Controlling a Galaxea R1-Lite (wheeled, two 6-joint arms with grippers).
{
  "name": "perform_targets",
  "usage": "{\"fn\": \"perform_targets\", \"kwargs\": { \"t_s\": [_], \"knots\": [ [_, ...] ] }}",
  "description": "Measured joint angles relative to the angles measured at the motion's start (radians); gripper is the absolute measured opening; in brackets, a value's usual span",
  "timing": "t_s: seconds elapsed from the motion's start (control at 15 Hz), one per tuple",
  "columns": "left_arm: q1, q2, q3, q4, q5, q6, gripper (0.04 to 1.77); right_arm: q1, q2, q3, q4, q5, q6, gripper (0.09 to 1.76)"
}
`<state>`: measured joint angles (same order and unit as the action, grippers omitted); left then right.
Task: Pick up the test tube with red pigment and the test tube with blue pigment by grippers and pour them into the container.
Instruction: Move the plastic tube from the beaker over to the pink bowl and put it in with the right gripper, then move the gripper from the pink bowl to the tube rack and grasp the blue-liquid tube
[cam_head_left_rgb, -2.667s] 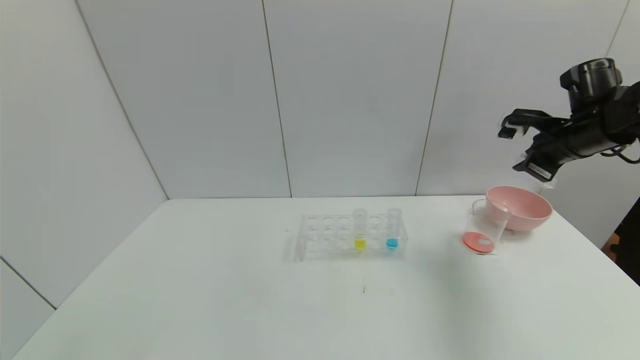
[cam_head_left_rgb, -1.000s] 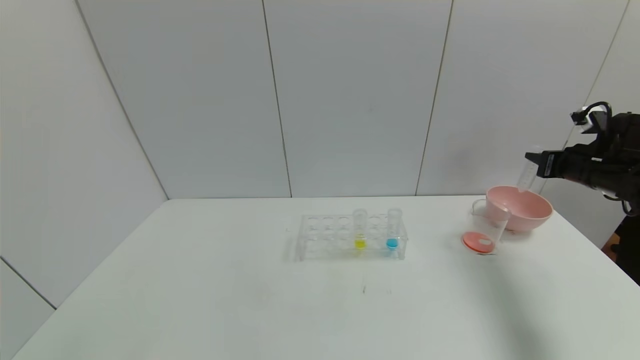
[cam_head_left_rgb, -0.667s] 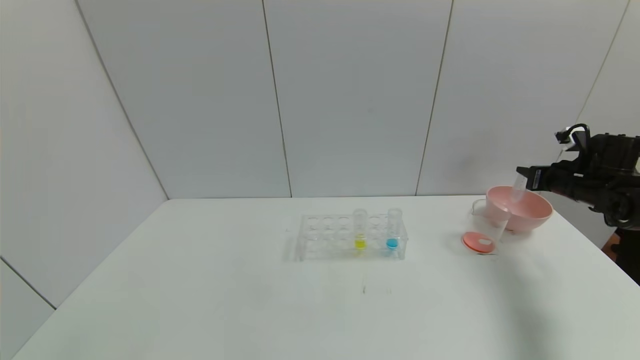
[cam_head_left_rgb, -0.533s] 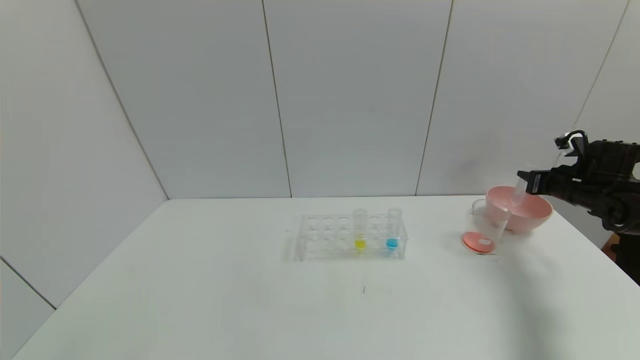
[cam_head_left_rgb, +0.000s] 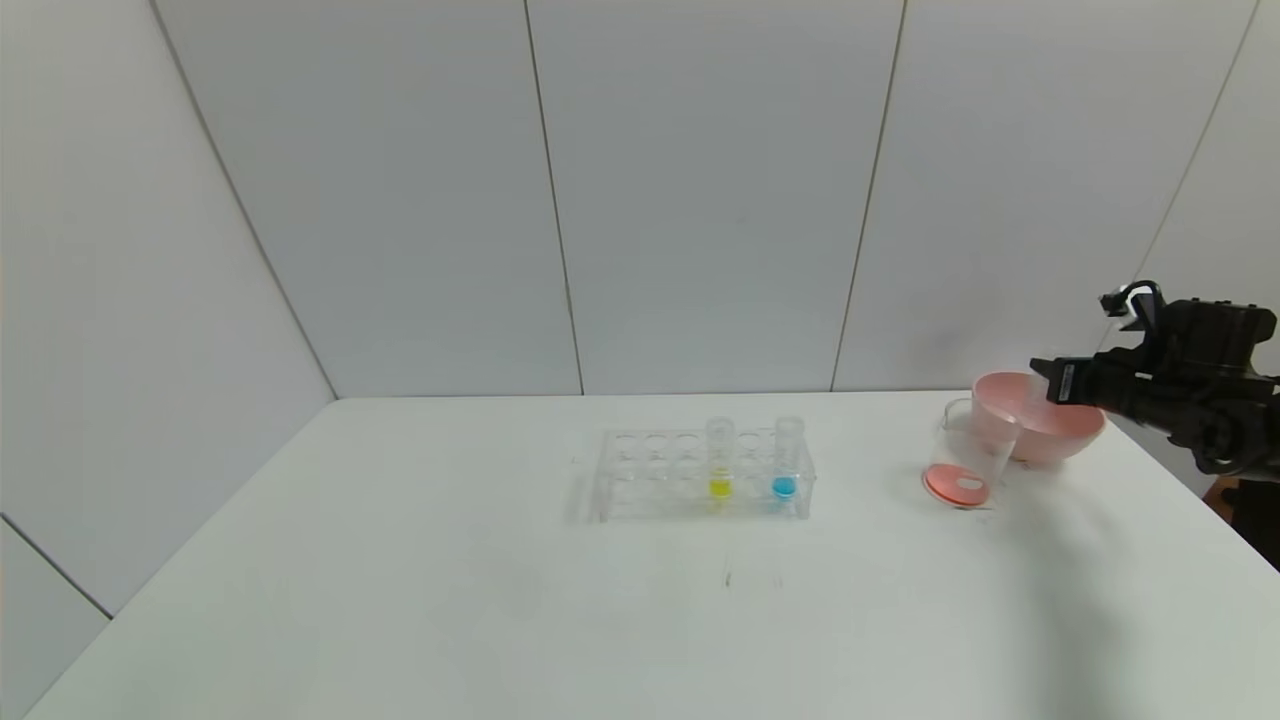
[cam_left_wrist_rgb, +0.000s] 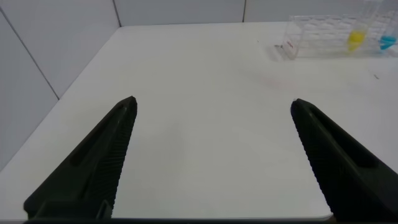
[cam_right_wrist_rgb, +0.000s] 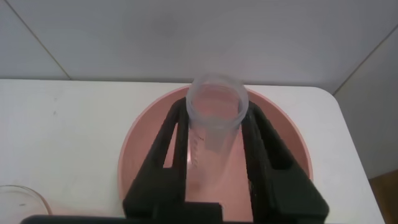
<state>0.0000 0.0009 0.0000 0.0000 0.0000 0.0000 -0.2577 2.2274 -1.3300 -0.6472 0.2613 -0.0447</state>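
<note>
Your right gripper (cam_right_wrist_rgb: 214, 134), fingers loosely flanking an emptied test tube (cam_right_wrist_rgb: 214, 124), hangs just inside the pink bowl (cam_right_wrist_rgb: 140, 149) rim; whether it grips, you cannot tell.

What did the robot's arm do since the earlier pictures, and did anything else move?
The right claw came down from high above the pink bowl, turned the empty tube upright and lowered it into the bowl; the tube stands between its fingers. Nothing else moved: the beaker with red pigment, the rack, the yellow tube and the blue tube.
</note>
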Motion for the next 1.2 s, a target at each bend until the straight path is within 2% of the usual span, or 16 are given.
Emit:
{"fn": "perform_targets", "kwargs": {
  "t_s": [0.2,0.47,0.8,1.2],
  "knots": [
    [0.000,0.000,0.000,0.000,0.000,0.000,1.76,0.000,0.000,0.000,0.001,0.000,0.002,0.98],
    [0.000,0.000,0.000,0.000,0.000,0.000,1.76,-0.001,-0.003,-0.003,-0.020,-0.002,0.005,1.27],
    [0.000,0.000,0.000,0.000,0.000,0.000,1.76,-0.003,-0.053,0.076,-0.031,-0.001,0.004,1.48],
    [0.000,0.000,0.000,0.000,0.000,0.000,1.76,0.004,-0.249,0.341,-0.068,0.003,0.011,1.60]
  ]
}}
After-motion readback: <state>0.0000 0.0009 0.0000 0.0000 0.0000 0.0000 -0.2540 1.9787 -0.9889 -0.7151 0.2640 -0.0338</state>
